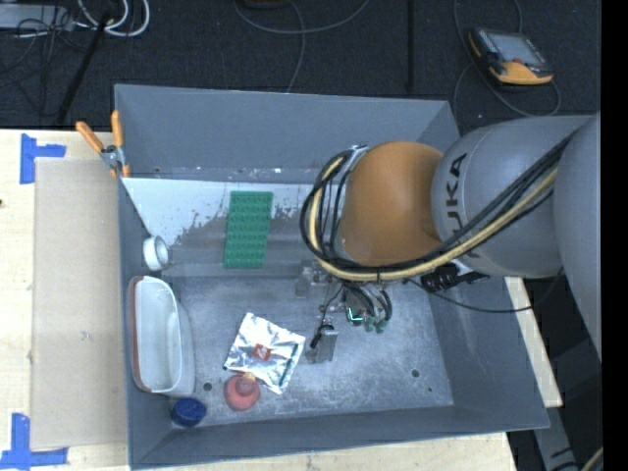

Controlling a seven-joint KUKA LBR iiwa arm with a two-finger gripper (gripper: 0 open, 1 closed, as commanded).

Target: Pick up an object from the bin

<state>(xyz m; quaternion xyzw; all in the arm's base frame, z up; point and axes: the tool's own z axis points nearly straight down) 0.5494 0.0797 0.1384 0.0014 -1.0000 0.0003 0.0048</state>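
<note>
Tool (322,343): low over the floor of the grey bin (432,376), about mid-floor and a little toward the near wall. It hangs under the arm's orange cover (388,204). Released or clenched: cannot tell. The wrist and its small green-lit fittings mask the upper part of the tool, and only a dark tip shows against the floor.

Nearest thing: a crinkled silver foil packet (263,351) with red print, lying flat just left of the tool's tip. Its right edge is just beside the tip; I cannot tell whether they touch. The tool is beside the packet, not around it.

Other things, all left of the tool:
- Small red rounded piece (241,392), at the packet's lower left corner, near the front wall.
- Blue cap (188,412), in the front left corner, just beside the red piece.
- White oblong tray (157,334) with a reddish rim, lying along the left wall, apart from the packet.
- Small white round piece (155,253), at the left wall just above the tray.
- Green studded block (246,229), flat against the sloped back wall, well apart from the tool.

Obstruction: the orange cover and the looped cables (324,214) around it hang over the back right part of the bin and hide the floor there. The grey arm (510,204) crosses the right rim.
</note>
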